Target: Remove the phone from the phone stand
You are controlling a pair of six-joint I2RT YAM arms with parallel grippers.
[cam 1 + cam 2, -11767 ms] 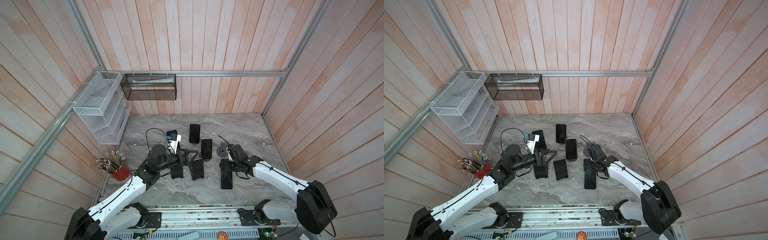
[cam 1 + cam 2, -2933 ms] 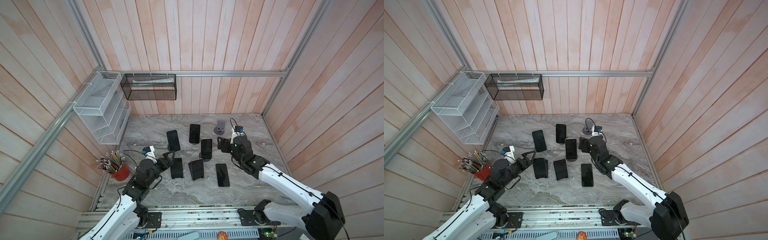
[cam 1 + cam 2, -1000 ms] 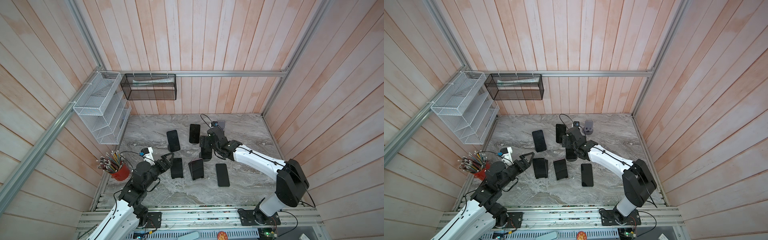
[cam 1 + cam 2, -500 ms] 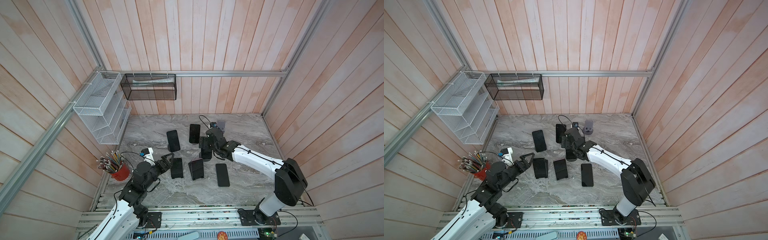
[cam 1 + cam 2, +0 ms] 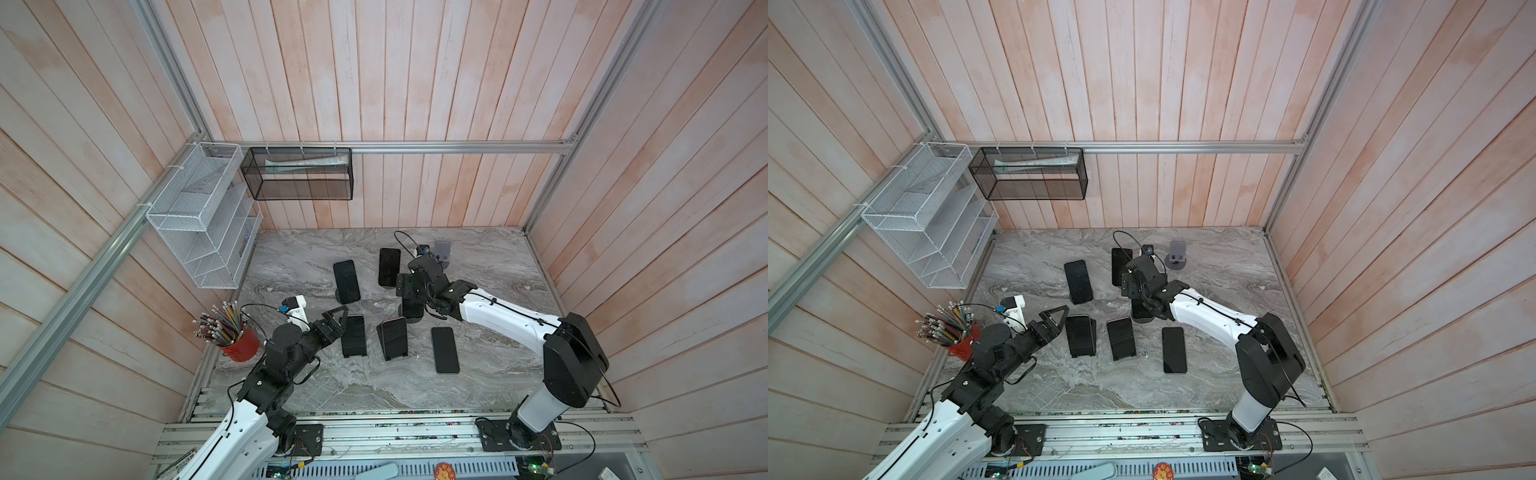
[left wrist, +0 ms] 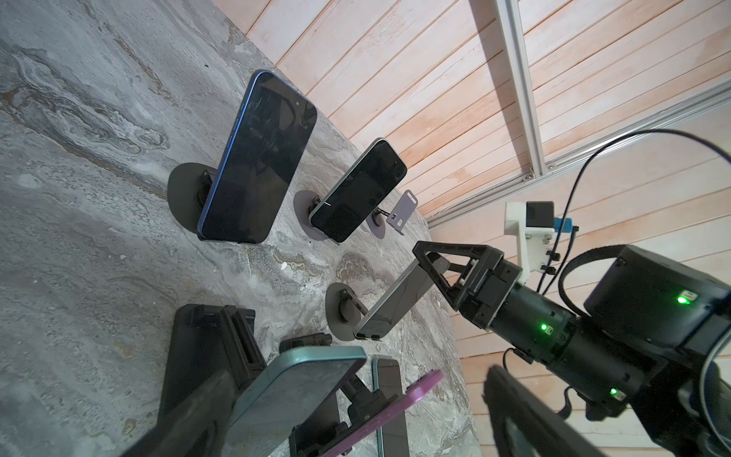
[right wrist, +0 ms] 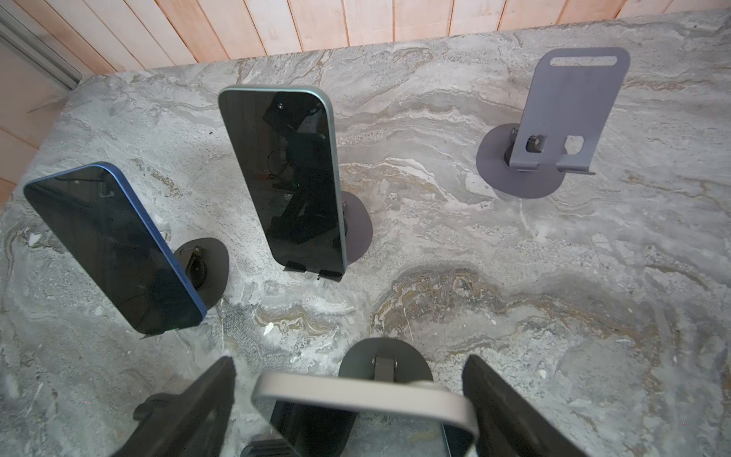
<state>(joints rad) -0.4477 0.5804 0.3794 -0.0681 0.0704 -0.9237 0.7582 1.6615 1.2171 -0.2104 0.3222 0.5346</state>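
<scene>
Far left of the phone stand (image 7: pixel 385 358), at the edge of the counter (image 5: pixel 490 266), stands a red cup (image 5: pixel 243 349) full of pencils (image 5: pixel 220 324). Nearer the stand, also to its left, the left end effector (image 5: pixel 338 314) hangs released. Its jaws are spread wide with nothing between them, just beside a dark phone (image 5: pixel 353 334) propped on a black holder (image 6: pixel 209 344). Left of the stand and further back, a blue phone (image 5: pixel 346 281) leans propped up. Just in front of the stand and a little left, a purple phone (image 5: pixel 392 337) sits tilted. Behind the stand and a little left, a pale phone (image 5: pixel 389 266) leans propped up too. The stand itself, in the middle of the counter, carries the grey phone (image 7: pixel 356 395), which leans back on it. The right end effector (image 6: pixel 430 256) is at the top of the grey phone, with one of its fingers (image 7: pixel 190 403) on each side of the upper edge. It is spread, not clenched: in the right wrist view a narrow gap shows between the phone and the finger on one side. On the other side I cannot tell whether they touch. In front of the stand and to its right, a flat phone (image 5: pixel 444 349) lies face up on the counter. Behind the stand and to its right, an empty holder (image 5: pixel 442 251) of grey metal stands near the back edge of the counter
</scene>
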